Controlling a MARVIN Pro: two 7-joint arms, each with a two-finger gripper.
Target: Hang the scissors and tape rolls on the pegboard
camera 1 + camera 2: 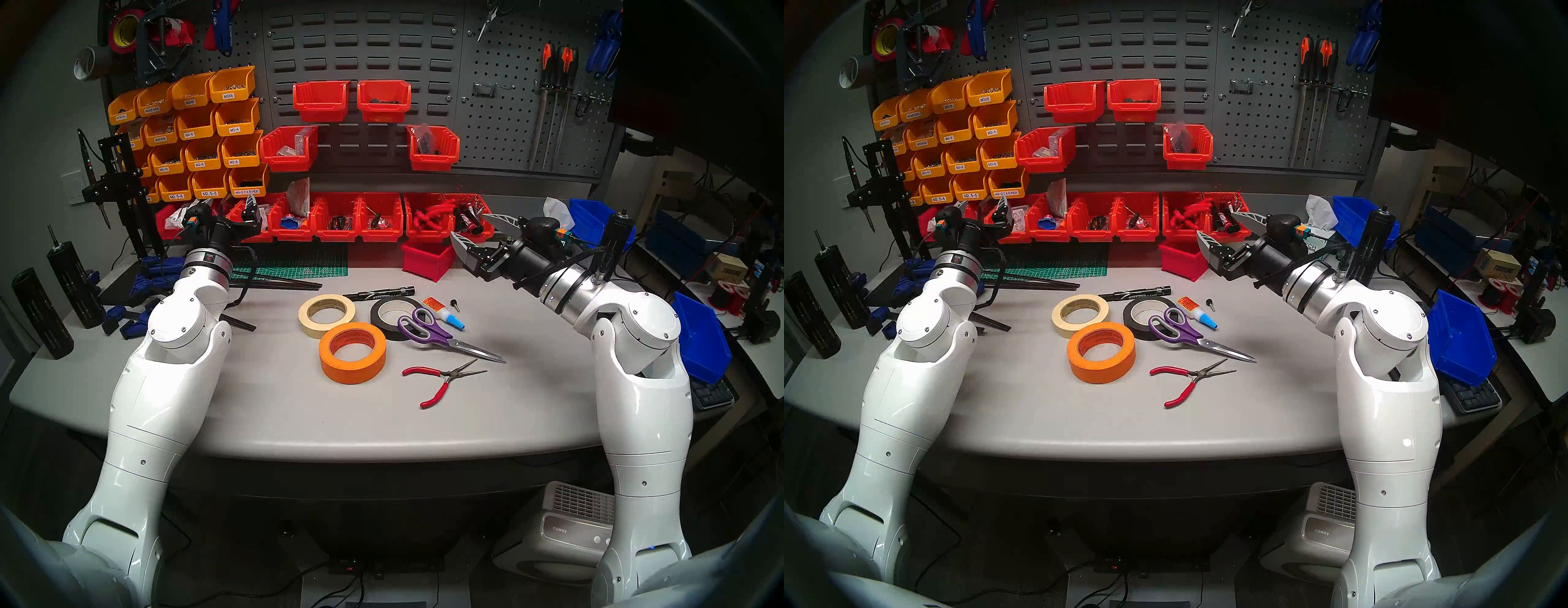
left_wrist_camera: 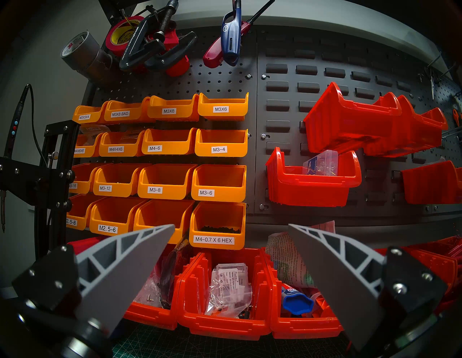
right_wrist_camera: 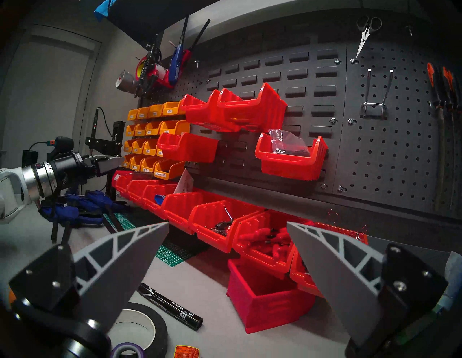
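The purple-handled scissors (image 1: 428, 330) lie on the grey table (image 1: 254, 403), handles resting on the black tape roll (image 1: 376, 316). The cream roll (image 1: 307, 319) and orange roll (image 1: 335, 366) lie flat just left of it. The dark pegboard (image 1: 500, 127) with a bare double hook (image 1: 488, 88) stands behind on the right. My left gripper (image 1: 227, 208) is open and empty, raised before the orange bins (image 2: 220, 142). My right gripper (image 1: 469, 225) is open and empty, raised behind the rolls. In the right wrist view (image 3: 228, 222) the black roll (image 3: 156, 322) and a scissor handle (image 3: 127, 350) show below it.
Red-handled pliers (image 1: 441, 378), a black marker (image 1: 382, 292) and a glue bottle (image 1: 443, 312) lie near the rolls. Red bins (image 1: 339, 220) line the back under the louvred panel (image 1: 360, 42). A loose red bin (image 1: 426, 259), blue bin (image 1: 700, 339) and black cylinders (image 1: 72, 280) flank the table.
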